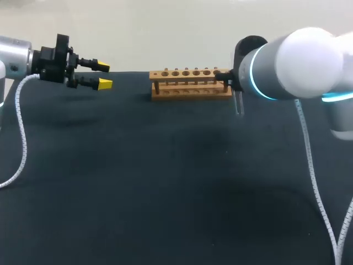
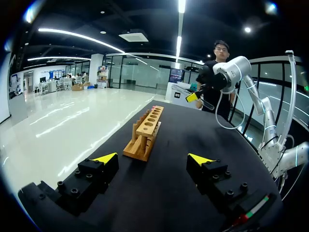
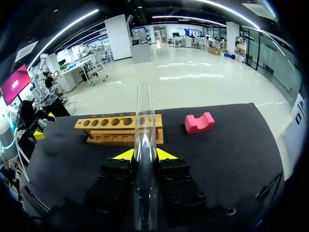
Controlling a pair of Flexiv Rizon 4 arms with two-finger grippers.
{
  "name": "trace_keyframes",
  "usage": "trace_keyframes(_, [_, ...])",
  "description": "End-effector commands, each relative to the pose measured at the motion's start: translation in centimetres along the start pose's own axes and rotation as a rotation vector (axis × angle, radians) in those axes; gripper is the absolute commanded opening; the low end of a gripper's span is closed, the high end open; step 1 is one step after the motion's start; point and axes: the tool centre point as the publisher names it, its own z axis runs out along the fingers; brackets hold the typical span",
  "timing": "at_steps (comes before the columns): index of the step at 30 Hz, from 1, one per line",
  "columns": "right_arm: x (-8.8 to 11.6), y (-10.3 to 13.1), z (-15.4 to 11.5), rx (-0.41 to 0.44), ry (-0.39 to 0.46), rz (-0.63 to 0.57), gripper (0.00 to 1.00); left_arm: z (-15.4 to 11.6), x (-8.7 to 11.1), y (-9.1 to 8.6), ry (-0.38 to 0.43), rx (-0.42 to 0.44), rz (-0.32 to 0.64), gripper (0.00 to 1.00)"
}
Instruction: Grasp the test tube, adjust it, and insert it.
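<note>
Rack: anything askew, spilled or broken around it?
Nothing stands out. The wooden rack stands level on the table, every visible hole empty. The test tube looks intact, clamped in the right pincer near the rack's end. A pink block lies beside the rack, apart from it.

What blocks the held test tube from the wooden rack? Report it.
Nothing visible. The right gripper holds the test tube with the wooden rack just ahead, holes empty. The pink block lies beside the rack, off the path; the left gripper stands well apart.
</note>
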Motion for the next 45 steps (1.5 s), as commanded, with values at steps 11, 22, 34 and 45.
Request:
trace_keyframes(11, [-0.1,2.4,5.3,0.04,-0.026,-0.087,0.0,0.0,0.1,0.1,-0.003,0.003,0.003,1.0])
trace_keyframes(22, [0.4,3.3,8.0,0.038,0.001,-0.076,0.0,0.0,0.1,0.1,-0.003,0.003,0.003,1.0])
trace_keyframes(34, [0.8,3.9,9.6,0.044,0.021,-0.072,0.0,0.0,0.1,0.1,-0.003,0.003,0.003,1.0])
trace_keyframes(45, [1.1,4.0,10.5,0.039,0.049,-0.08,0.0,0.0,0.1,0.1,-0.003,0.003,0.003,1.0])
